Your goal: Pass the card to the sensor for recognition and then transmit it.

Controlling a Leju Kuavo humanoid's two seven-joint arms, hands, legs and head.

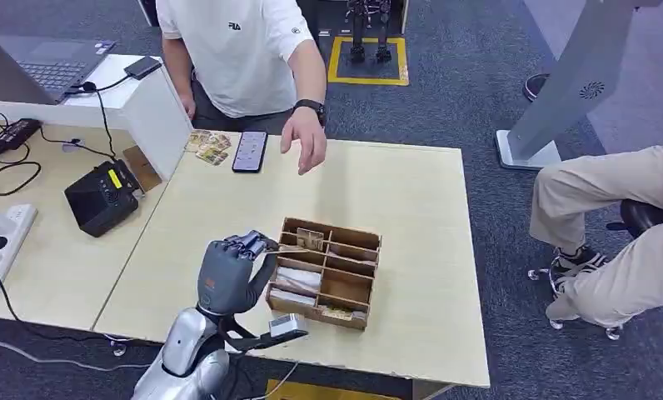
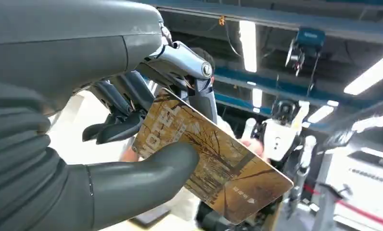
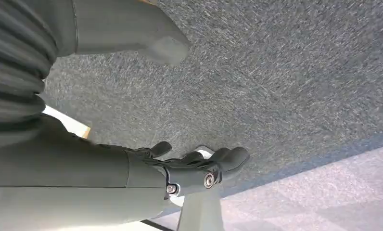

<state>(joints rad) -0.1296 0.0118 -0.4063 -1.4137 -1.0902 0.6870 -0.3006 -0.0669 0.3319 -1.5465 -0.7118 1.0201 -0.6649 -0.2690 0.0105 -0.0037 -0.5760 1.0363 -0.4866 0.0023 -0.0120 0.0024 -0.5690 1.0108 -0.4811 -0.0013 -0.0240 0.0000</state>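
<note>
My left hand hovers over the near left part of the table, just beside the wooden divider box. It pinches a brown patterned card between thumb and fingers; the card sticks out over the box's far left corner. The black sensor unit with a yellow label sits on the lower side desk, well to the left of the hand. My right hand hangs beside the body over grey carpet, fingers loosely spread and holding nothing.
A person in a white shirt sits at the table's far edge, one hand hanging over it. A phone and loose cards lie near the far left corner. A seated person's legs are at the right.
</note>
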